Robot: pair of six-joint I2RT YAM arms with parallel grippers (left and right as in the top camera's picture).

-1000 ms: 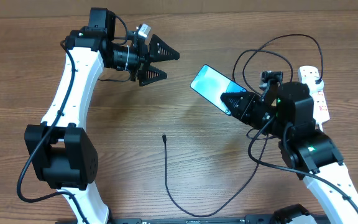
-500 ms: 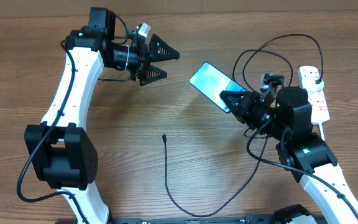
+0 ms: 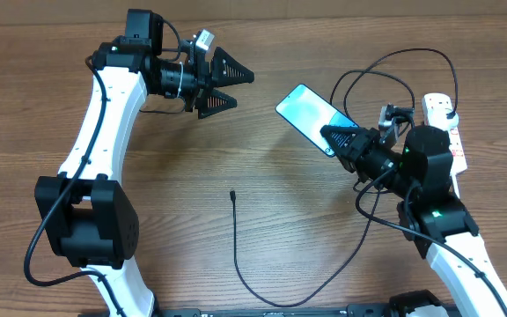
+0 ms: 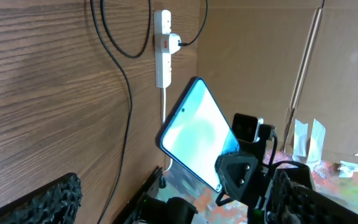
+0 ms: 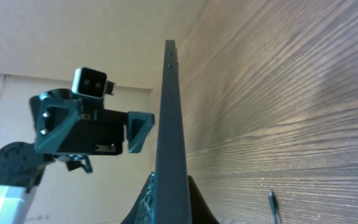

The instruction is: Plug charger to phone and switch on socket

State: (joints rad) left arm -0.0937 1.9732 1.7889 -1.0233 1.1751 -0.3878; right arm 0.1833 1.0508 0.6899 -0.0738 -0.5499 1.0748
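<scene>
Overhead, the socket (image 3: pixel 431 103) is partly hidden behind the right arm (image 3: pixel 429 189), and its switches cannot be read. The phone (image 3: pixel 309 109) is held tilted off the desk (image 3: pixel 174 202), its lower end pinched in the right hand (image 3: pixel 334 138). Only its dark edge is seen from the right wrist, while its lit screen is shown to the left wrist camera. The left hand (image 3: pixel 241 91) is held aloft, fingers spread, pointed toward the phone. The charger (image 3: pixel 238 246) is seen lying on the desk, its tip well apart from the phone.

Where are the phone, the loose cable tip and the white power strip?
phone (image 3: pixel 309 107), overhead view, middle of lit screen
charger tip (image 3: pixel 233 194), overhead view, cable's free end
power strip (image 4: pixel 161 65), left wrist view, white body
</scene>
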